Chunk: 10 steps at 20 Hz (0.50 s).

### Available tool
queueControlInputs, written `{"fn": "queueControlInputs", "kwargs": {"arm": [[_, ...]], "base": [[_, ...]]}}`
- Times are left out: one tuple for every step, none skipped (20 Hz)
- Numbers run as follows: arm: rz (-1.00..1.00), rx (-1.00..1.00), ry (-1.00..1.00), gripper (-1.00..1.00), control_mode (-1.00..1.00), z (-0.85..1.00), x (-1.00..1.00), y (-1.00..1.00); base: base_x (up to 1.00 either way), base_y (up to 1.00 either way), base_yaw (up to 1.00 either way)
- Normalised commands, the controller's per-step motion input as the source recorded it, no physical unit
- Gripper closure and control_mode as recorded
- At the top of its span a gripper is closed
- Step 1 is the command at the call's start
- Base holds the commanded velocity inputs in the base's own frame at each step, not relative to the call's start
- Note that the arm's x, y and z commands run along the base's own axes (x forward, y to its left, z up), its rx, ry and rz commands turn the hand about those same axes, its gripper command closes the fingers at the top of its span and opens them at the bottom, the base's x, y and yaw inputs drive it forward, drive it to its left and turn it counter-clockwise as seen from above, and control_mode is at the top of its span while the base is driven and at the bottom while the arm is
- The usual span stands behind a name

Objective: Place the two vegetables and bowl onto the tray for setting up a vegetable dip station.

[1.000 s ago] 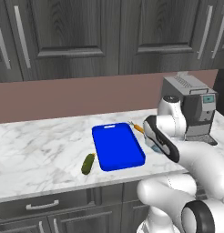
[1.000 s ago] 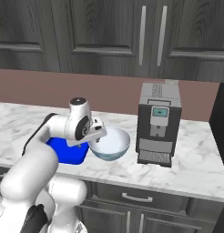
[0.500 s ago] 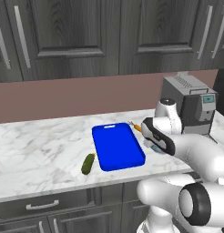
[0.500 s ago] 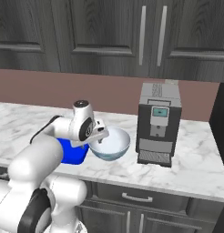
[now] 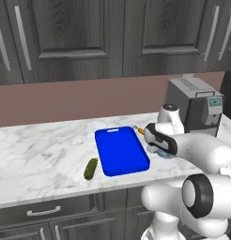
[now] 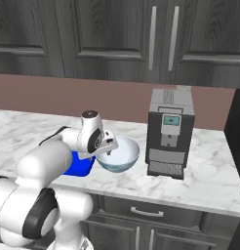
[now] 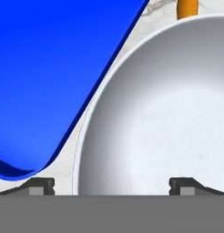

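Observation:
The pale blue bowl [image 6: 123,156] with its whitish inside [image 7: 164,118] stands on the counter, right of the bright blue tray [image 5: 122,151]. My gripper [image 7: 113,185] is open and hangs low over the bowl's near-left rim, one fingertip [image 7: 41,184] outside the rim and the other over the inside. From the right base view the gripper [image 6: 108,148] sits at the bowl's left edge. The orange carrot [image 5: 140,131] lies just right of the tray's far right corner, and its end [image 7: 186,9] shows beyond the bowl. The dark green cucumber [image 5: 91,168] lies left of the tray near the counter's front.
A grey coffee machine [image 6: 170,132] stands close to the right of the bowl. Dark cabinets hang above the counter and a reddish wall runs behind it. The marble counter [image 5: 37,154] stretches left of the tray.
The hand has moved a little right and down, closer onto the bowl's rim. Its jaws stayed open. Bowl, tray and vegetables have not moved.

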Motion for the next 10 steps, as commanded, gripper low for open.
{"fn": "queueControlInputs", "kwargs": {"arm": [[0.00, 0.00, 0.00, -1.00, -1.00, -0.11, 0.00, 0.00], [0.00, 0.00, 0.00, -1.00, -1.00, -0.09, 0.00, 0.01], [0.00, 0.00, 0.00, 1.00, -1.00, -0.07, 0.00, 0.01], [0.00, 0.00, 0.00, 1.00, -1.00, -0.07, 0.00, 0.00], [0.00, 0.00, 0.00, 1.00, -1.00, -0.03, 0.00, 0.00], [0.00, 0.00, 0.00, 1.00, -1.00, -0.03, 0.00, 0.00], [0.00, 0.00, 0.00, 1.00, -1.00, 0.00, 0.00, 0.00], [0.00, 0.00, 0.00, 1.00, -1.00, -0.01, -0.03, 0.00], [0.00, 0.00, 0.00, 1.00, -1.00, 0.00, -0.03, 0.00], [0.00, 0.00, 0.00, 1.00, -1.00, -0.01, -0.03, 0.00]], "base": [[0.00, 0.00, 0.00], [0.00, 0.00, 0.00], [0.00, 0.00, 0.00], [0.00, 0.00, 0.00], [0.00, 0.00, 0.00], [0.00, 0.00, 0.00], [0.00, 0.00, 0.00], [0.00, 0.00, 0.00], [0.00, 0.00, 0.00], [0.00, 0.00, 0.00]]}}
